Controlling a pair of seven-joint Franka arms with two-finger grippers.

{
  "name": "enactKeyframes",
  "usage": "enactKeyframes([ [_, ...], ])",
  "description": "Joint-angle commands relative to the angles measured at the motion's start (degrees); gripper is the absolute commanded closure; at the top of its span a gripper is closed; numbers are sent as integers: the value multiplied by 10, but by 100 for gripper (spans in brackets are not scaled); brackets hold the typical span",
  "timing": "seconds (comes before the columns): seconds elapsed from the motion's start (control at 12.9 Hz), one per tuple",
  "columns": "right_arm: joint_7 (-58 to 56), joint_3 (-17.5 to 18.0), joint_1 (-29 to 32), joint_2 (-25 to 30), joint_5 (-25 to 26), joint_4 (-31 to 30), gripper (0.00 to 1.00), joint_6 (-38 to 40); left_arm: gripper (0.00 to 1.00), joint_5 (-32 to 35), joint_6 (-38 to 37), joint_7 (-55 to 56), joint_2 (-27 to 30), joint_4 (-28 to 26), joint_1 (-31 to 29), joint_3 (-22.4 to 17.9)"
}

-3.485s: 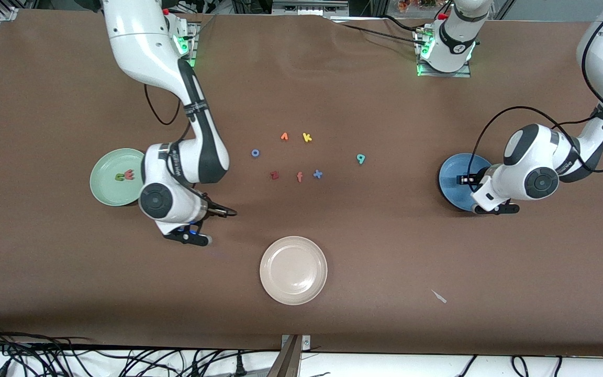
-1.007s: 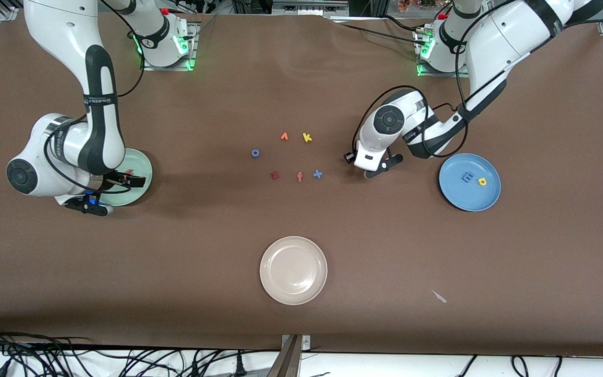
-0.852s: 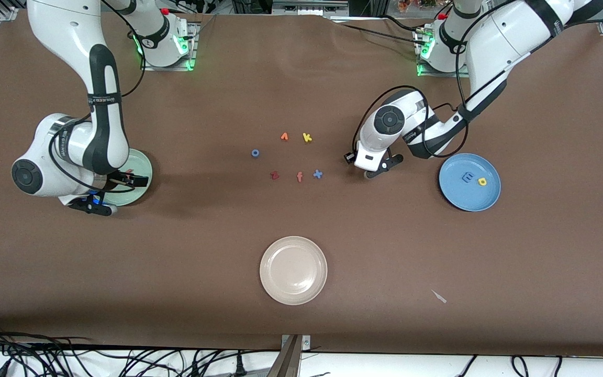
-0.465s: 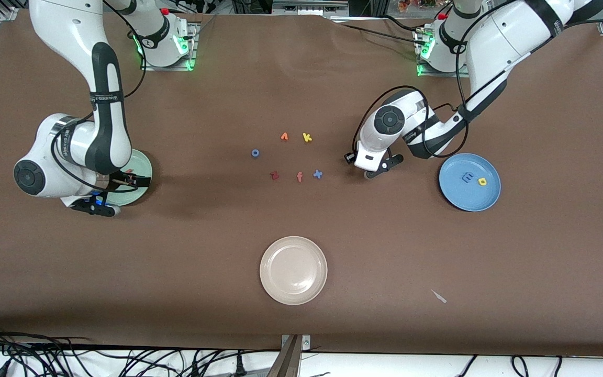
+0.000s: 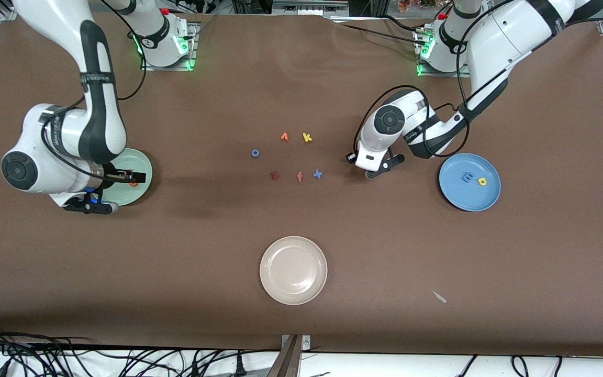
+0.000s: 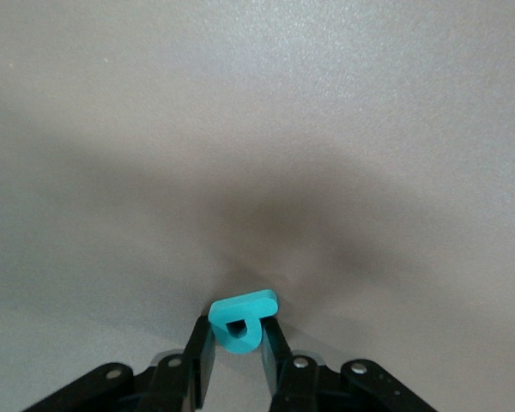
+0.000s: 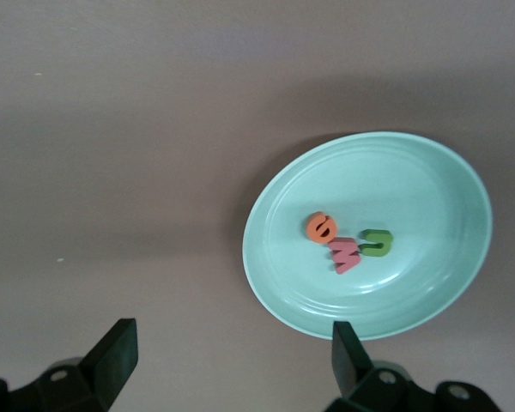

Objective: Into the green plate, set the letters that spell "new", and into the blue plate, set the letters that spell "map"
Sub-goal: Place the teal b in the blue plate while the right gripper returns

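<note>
My left gripper (image 6: 238, 330) is closing on the teal p (image 6: 240, 319), low over the brown mat. In the front view that hand (image 5: 368, 168) hides the letter. It sits between the loose letters and the blue plate (image 5: 469, 198), which holds the blue m (image 5: 467, 177) and yellow a (image 5: 482, 181). The green plate (image 7: 446, 172) holds the orange e (image 7: 320, 227), pink w (image 7: 344, 252) and green n (image 7: 377, 243). My right gripper (image 7: 232, 343) hangs open and empty over that plate's edge (image 5: 136, 159).
Several loose letters lie mid-table: a blue o (image 5: 255, 153), yellow k (image 5: 307, 137), dark red z (image 5: 274, 175), salmon f (image 5: 299, 177), an orange piece (image 5: 284, 136) and a blue cross (image 5: 317, 174). A cream plate (image 5: 293, 270) sits nearer the front camera. A small pale scrap (image 5: 439, 296) lies toward the left arm's end.
My left arm came from the blue plate to the teal p, and its fingers are now closing on it. My right arm rose over the green plate, its gripper now fully open.
</note>
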State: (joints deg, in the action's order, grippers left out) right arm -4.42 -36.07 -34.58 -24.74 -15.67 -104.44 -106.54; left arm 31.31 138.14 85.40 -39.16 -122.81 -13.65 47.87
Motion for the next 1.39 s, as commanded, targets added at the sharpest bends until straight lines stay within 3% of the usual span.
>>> enactKeyframes([
  [0.0, 6, 105, 105, 78, 62, -7, 0, 13, 78, 29, 7, 0, -16, 1, 2, -24],
  [0.15, 3, 198, 189, 120, 113, -6, 0, 26, 79, 29, 5, -6, -14, 3, -1, -24],
  [0.23, 2, 227, 212, 139, 148, -6, 0, 32, 79, 29, 1, -15, -11, 7, -4, -23],
  [0.31, -1, 231, 217, 161, 168, -7, 0, 43, 79, 28, -2, -20, -8, 16, -8, -23],
  [0.54, -4, 231, 224, 200, 161, 24, 0, 115, 83, 25, -40, -45, 6, 41, -37, -13],
  [0.77, 1, 231, 229, 202, 160, 96, 0, 243, 83, 18, -115, -118, 12, 62, -126, 50],
  [1.01, 10, 231, 242, 214, 155, 96, 0, 252, 84, 20, -195, -236, 13, 64, -243, 109],
  [1.32, 10, 231, 241, 210, 144, 97, 0, 252, 84, 30, -221, -370, 13, 56, -320, 106],
])
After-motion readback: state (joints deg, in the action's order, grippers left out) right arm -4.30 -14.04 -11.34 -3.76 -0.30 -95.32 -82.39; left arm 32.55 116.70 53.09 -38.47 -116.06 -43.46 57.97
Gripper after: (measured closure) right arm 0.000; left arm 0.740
